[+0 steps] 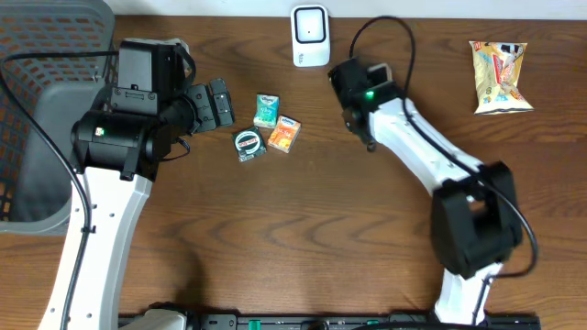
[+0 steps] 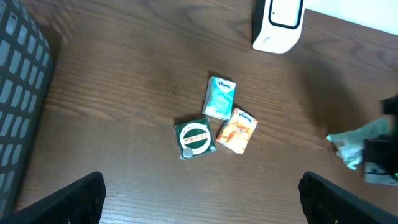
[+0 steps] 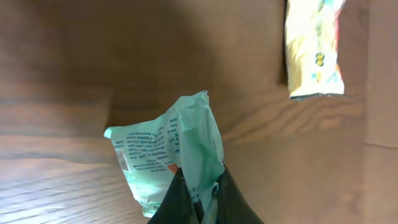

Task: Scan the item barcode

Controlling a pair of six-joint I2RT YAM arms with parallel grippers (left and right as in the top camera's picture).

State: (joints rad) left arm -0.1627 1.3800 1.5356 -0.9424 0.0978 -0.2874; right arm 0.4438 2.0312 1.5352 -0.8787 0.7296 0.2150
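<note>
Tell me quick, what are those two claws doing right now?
Left gripper: open, holding nothing.
Right gripper: shut on the pale green packet.

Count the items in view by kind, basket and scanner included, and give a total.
Tissue packs: 2 (teal pack, orange pack)
Green tin: 1
Green packet: 1
Snack bag: 1
Scanner: 1
Basket: 1
Total: 7

Pale green packet [image 3: 166, 152] in pincer [image 3: 200, 190]
</note>
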